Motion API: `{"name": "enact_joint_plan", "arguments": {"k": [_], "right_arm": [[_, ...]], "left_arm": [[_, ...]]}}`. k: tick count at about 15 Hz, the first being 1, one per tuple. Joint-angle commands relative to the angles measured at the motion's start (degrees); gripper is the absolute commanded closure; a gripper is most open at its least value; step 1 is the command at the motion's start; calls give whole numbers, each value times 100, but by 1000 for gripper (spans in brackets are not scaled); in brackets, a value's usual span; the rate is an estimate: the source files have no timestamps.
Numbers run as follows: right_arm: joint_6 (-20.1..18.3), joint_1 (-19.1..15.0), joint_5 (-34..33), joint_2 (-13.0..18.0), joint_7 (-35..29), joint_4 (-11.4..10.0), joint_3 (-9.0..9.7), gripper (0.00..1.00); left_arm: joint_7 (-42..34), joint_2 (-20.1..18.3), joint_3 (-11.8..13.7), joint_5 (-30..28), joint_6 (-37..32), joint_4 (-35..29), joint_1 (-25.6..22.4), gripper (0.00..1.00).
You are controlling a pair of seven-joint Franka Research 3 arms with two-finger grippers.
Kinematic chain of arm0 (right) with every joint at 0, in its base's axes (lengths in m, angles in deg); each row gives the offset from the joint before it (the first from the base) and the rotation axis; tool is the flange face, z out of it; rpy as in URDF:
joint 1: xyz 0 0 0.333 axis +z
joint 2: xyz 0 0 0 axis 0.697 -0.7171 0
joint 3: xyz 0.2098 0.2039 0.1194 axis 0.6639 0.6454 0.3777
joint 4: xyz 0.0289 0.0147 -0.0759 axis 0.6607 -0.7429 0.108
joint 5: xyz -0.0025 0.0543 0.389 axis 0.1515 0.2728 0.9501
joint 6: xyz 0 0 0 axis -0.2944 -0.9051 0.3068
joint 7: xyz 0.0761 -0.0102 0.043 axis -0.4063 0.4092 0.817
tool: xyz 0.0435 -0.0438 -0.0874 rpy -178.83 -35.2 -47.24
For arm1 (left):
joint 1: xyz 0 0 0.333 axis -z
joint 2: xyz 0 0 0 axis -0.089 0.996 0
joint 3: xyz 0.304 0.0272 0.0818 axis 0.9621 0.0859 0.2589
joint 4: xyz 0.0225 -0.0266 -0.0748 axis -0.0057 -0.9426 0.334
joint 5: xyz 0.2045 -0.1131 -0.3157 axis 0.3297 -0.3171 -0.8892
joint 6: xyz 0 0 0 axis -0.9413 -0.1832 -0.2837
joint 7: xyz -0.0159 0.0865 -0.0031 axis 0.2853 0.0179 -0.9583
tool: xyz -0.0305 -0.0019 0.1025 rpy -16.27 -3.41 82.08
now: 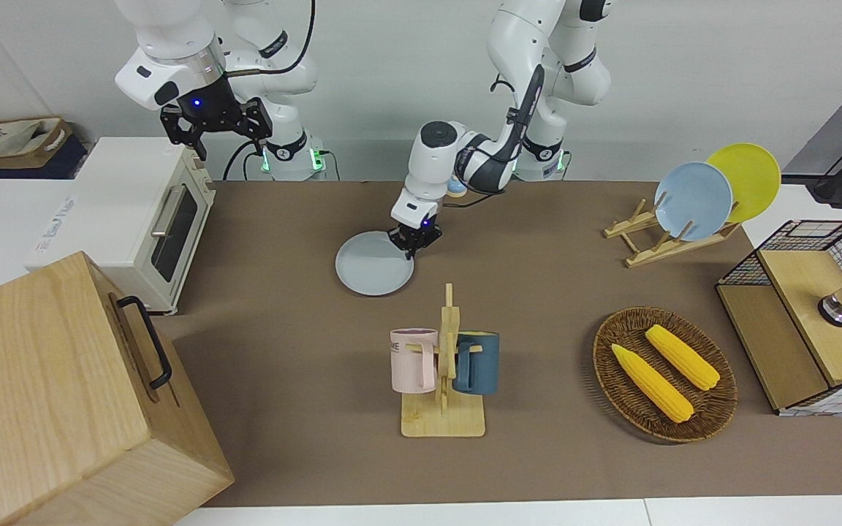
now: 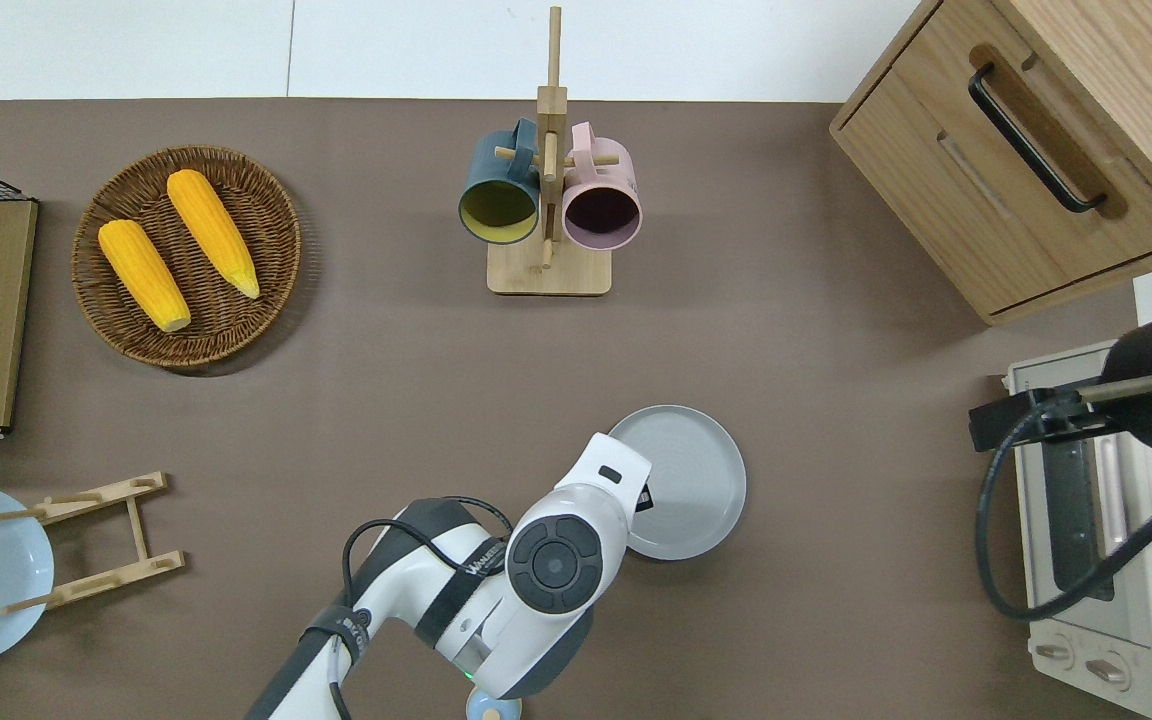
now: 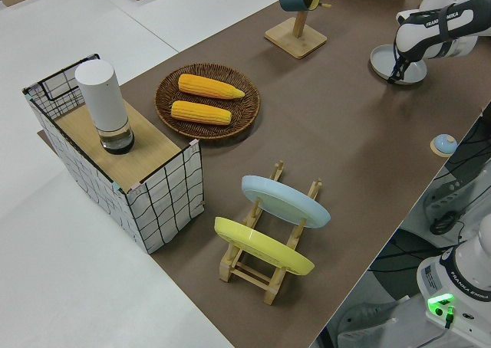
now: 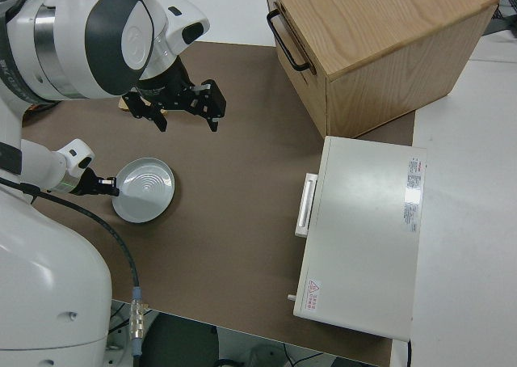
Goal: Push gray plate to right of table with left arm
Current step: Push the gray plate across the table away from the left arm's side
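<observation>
The gray plate (image 1: 373, 274) (image 2: 691, 475) lies flat on the brown table (image 1: 282, 343), a little toward the right arm's end from the middle. It also shows in the left side view (image 3: 403, 57) and the right side view (image 4: 145, 191). My left gripper (image 1: 412, 246) (image 2: 643, 497) points down, shut, with its tips on the plate just inside the rim at the edge toward the left arm's end. It holds nothing. My right gripper (image 1: 227, 139) (image 4: 187, 120) is parked and open.
A mug rack (image 2: 548, 230) with two mugs stands farther from the robots than the plate. A wooden drawer cabinet (image 2: 1026, 150) and a toaster oven (image 2: 1106, 540) fill the right arm's end. A corn basket (image 2: 186, 255) and a plate rack (image 1: 673, 237) stand toward the left arm's end.
</observation>
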Motion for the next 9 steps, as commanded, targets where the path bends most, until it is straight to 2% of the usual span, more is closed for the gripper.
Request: {"name": "enact_joint_plan", "arguments": {"k": [1, 9], "right_arm": [[-89, -107, 25, 14, -66, 53, 92, 17], [-89, -115, 25, 14, -75, 53, 92, 17]], "left_arm": [[381, 539, 15, 24, -4, 497, 338, 1000], [891, 1076, 15, 24, -154, 1367, 778, 1000]]}}
